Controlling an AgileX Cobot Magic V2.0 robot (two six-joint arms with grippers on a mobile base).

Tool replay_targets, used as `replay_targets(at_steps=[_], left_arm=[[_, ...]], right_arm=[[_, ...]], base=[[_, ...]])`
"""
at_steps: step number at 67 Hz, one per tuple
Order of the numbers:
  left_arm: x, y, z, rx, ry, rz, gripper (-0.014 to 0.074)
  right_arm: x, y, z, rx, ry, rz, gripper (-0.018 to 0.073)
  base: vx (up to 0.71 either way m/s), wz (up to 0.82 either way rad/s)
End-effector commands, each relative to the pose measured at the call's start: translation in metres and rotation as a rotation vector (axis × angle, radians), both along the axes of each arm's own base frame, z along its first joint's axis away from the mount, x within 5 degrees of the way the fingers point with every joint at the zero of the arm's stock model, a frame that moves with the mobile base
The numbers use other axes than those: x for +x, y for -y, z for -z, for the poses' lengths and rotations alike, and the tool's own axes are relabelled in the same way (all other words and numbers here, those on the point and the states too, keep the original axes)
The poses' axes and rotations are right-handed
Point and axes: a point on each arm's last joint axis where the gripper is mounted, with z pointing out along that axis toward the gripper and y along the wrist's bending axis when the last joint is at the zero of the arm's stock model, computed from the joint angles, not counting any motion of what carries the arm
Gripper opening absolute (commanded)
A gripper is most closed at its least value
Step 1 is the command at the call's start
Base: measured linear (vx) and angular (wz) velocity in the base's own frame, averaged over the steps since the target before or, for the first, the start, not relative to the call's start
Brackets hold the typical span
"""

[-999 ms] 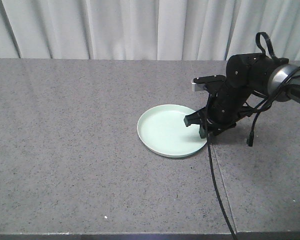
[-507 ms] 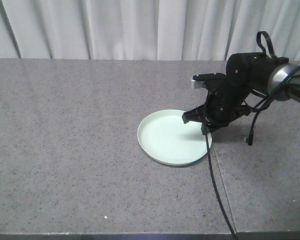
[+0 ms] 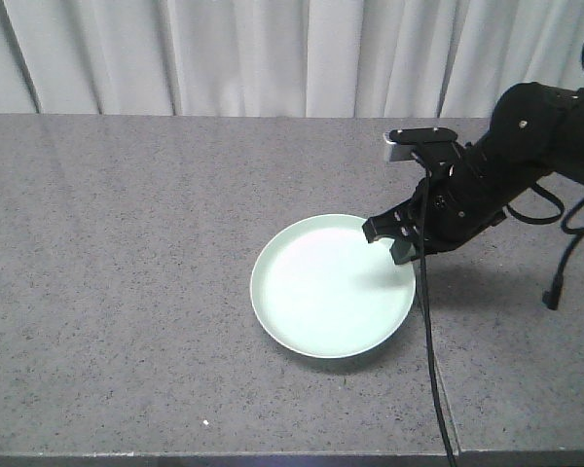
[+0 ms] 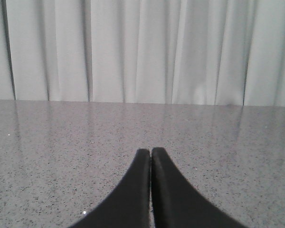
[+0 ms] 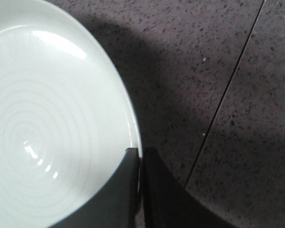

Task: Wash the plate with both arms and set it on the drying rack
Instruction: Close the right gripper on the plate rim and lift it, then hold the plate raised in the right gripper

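The pale mint-green plate [image 3: 326, 287] hangs a little above the grey stone counter, casting a shadow beneath it. My right gripper [image 3: 397, 243] is shut on its right rim. In the right wrist view the plate [image 5: 42, 123] fills the left side, and the rim sits pinched between the two black fingers of the gripper [image 5: 139, 159]. The black right arm [image 3: 511, 165] reaches in from the right edge. My left gripper [image 4: 150, 154] is shut with nothing between its fingers, low over bare counter. The drying rack is out of view.
A seam [image 3: 430, 350] in the grey counter [image 3: 127, 272] runs from under the plate's right side to the front edge. A black cable [image 3: 428, 360] hangs from the right arm across it. White curtains [image 3: 273, 53] close the back.
My right gripper has risen with the plate's rim in its grip; the plate has come off the counter and looks larger and nearer. The right arm has come nearer too.
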Motion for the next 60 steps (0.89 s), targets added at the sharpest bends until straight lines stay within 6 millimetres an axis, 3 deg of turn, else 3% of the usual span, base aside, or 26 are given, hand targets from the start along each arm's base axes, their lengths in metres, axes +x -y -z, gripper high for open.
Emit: replay_targets(at_steps=[1, 15, 32, 60], left_arm=[[-0.003, 0.0, -0.015, -0.005, 0.114, 0.005, -0.0006], [-0.003, 0.0, -0.015, -0.005, 0.114, 0.005, -0.0006], [-0.003, 0.0, -0.015, -0.005, 0.114, 0.005, -0.0006], [-0.003, 0.0, -0.015, -0.005, 0.114, 0.005, -0.0006]], right_arm=[[-0.024, -0.007, -0.04, 0.056, 0.14, -0.045, -0.0002], [-0.063, -0.023, -0.064, 0.085, 0.196, -0.127, -0.0002], [-0.097, -0.042, -0.083, 0.142, 0.184, -0.23, -0.0002], [-0.104, -0.049, -0.084, 0.14, 0.175, -0.265, -0.0001]], base=[[0.0, 0.0], [0.0, 0.0], [0.0, 0.0], [0.0, 0.0]])
